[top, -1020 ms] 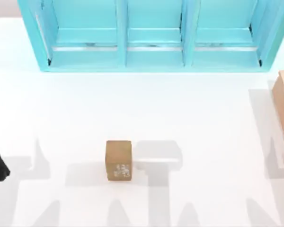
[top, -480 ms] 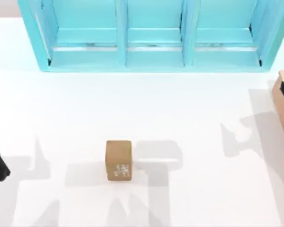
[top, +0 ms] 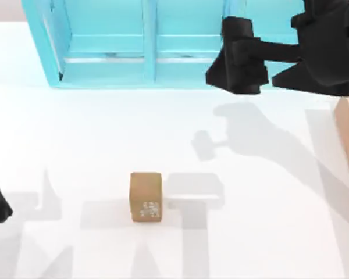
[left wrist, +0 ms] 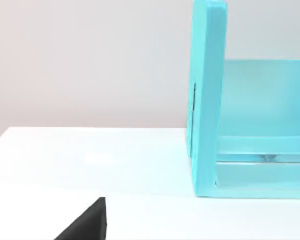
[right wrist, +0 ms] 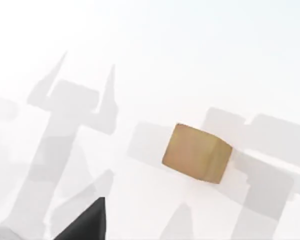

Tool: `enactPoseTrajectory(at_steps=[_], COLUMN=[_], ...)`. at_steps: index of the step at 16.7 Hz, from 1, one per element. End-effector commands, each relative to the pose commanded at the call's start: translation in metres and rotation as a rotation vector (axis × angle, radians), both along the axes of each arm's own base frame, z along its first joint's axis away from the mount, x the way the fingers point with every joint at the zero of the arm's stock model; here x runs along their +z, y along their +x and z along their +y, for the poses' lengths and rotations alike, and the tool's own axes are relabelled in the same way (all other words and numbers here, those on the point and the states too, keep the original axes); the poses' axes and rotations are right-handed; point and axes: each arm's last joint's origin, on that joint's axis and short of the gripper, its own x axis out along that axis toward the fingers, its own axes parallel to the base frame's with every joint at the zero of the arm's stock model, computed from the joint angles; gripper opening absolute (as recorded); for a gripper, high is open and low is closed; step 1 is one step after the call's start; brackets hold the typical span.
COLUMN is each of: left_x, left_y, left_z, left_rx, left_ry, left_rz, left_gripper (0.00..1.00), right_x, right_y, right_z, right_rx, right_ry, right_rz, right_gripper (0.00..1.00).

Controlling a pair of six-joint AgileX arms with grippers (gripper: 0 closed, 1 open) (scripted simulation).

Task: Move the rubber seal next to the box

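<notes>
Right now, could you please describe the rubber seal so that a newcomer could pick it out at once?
Start from the turquoise shelf unit along the table's far edge and come toward the near edge, a little left of centre. There the rubber seal stands alone on the white table: a small tan-brown block with a whitish speckled mark.

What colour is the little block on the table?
Tan-brown cuboid rubber seal, whitish speckles on one face; top view.
</notes>
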Motion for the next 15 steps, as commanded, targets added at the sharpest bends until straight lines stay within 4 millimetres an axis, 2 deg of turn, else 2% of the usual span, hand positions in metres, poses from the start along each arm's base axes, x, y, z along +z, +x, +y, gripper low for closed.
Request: enactPoseTrajectory(at_steps=[4,8,11,15], left_x=[0.000,0.000,0.000,0.000], left_y=[0.000,0.000,0.000,0.000], left_z=[0.000,0.000,0.000,0.000], left_rx=[0.000,0.000,0.000,0.000], left_ry=[0.000,0.000,0.000,0.000], left_rz=[0.000,0.000,0.000,0.000], left_gripper=[1.00,1.00,1.00,1.00], right_x=[-0.014,-0.051,-0.080,-0.116], right_y=[0.029,0.046,0.054,0.064], right_z=[0.076,0.135,0.164,0.185], right_rx=[-0.002,-0.053,-0.104,-0.182], right_ry=[-0.115,-0.256,-0.350,-0.451], right_rz=[0.223,0.382,0.453,0.505], right_gripper=[1.00,1.00,1.00,1.00])
